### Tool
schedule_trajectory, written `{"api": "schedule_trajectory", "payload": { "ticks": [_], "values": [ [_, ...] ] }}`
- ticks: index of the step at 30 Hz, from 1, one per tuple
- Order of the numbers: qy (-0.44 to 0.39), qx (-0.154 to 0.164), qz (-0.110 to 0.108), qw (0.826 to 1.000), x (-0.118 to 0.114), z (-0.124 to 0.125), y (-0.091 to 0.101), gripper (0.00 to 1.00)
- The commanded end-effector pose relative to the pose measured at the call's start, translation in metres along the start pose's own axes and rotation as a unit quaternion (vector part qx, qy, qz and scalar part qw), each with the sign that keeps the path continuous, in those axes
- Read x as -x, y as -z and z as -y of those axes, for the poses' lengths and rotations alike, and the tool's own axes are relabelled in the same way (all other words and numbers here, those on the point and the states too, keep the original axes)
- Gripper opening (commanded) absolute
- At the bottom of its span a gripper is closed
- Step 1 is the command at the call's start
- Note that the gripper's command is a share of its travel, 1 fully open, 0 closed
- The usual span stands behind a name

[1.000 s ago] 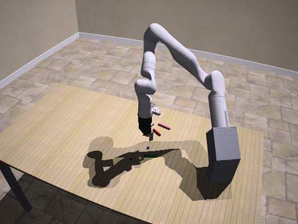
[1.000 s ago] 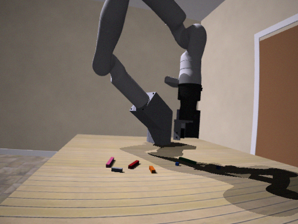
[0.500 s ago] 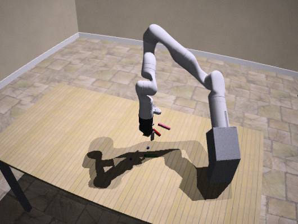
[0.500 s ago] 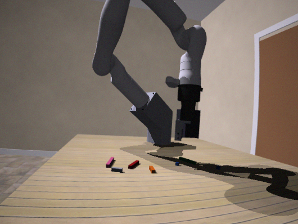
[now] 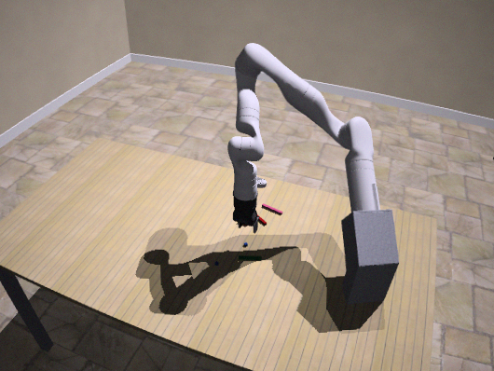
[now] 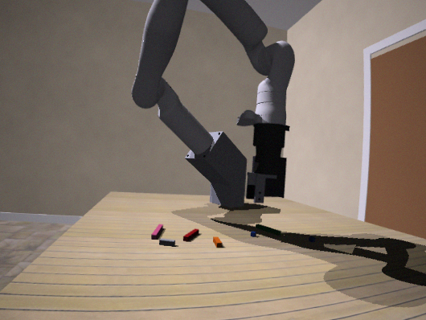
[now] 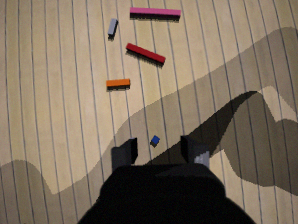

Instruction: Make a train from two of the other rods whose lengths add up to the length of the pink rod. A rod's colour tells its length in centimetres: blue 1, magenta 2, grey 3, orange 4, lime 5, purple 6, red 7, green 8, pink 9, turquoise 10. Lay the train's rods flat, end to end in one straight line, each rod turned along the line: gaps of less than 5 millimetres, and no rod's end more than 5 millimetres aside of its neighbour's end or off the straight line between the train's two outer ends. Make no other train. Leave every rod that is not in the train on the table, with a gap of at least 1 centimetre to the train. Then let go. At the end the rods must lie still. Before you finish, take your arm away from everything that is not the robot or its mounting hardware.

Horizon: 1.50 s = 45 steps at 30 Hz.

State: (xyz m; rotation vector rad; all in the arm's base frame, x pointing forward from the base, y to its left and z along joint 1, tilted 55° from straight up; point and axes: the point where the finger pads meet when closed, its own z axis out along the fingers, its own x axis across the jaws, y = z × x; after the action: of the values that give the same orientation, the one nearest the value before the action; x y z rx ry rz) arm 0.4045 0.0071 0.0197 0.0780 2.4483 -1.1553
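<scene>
My gripper [image 7: 158,145] is open and empty, hanging well above the table. In the wrist view a small blue rod [image 7: 155,141] lies on the table below, between the fingers. Beyond it lie an orange rod [image 7: 118,83], a red rod [image 7: 145,53], a grey rod [image 7: 113,26] and the pink rod [image 7: 155,12], all apart from each other. A green rod [image 5: 250,257] lies in the arm's shadow, with the blue rod [image 5: 244,243] just beside it and a second blue rod [image 5: 216,263] further left. The gripper [image 5: 248,224] partly hides the red rod [image 5: 262,221].
The robot's grey base block [image 5: 370,254] stands at the right of the table. The arm's dark shadow covers the green and blue rods. The table's near edge runs below the shadow in the top view.
</scene>
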Motion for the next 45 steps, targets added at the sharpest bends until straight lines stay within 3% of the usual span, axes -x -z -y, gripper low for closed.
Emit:
{"api": "schedule_trajectory", "payload": {
  "ticks": [1, 7, 13, 15, 17, 23, 30, 32, 45],
  "values": [
    [0.036, -0.002, -0.002, 0.999, -0.002, 0.000, -0.002, 1.00],
    [0.157, -0.003, -0.003, 0.988, -0.004, -0.003, -0.004, 1.00],
    [0.283, -0.004, -0.003, 0.959, -0.006, -0.008, -0.007, 1.00],
    [0.283, -0.004, -0.003, 0.959, -0.006, -0.008, -0.007, 1.00],
    [0.325, -0.003, -0.003, 0.946, -0.007, -0.010, -0.007, 1.00],
    [0.445, -0.003, -0.003, 0.896, -0.011, -0.017, -0.010, 1.00],
    [0.569, -0.001, -0.002, 0.822, -0.016, -0.026, -0.011, 1.00],
    [0.569, -0.001, -0.002, 0.822, -0.016, -0.026, -0.011, 1.00],
    [0.735, 0.002, 0.002, 0.678, -0.027, -0.042, -0.014, 1.00]
  ]
}}
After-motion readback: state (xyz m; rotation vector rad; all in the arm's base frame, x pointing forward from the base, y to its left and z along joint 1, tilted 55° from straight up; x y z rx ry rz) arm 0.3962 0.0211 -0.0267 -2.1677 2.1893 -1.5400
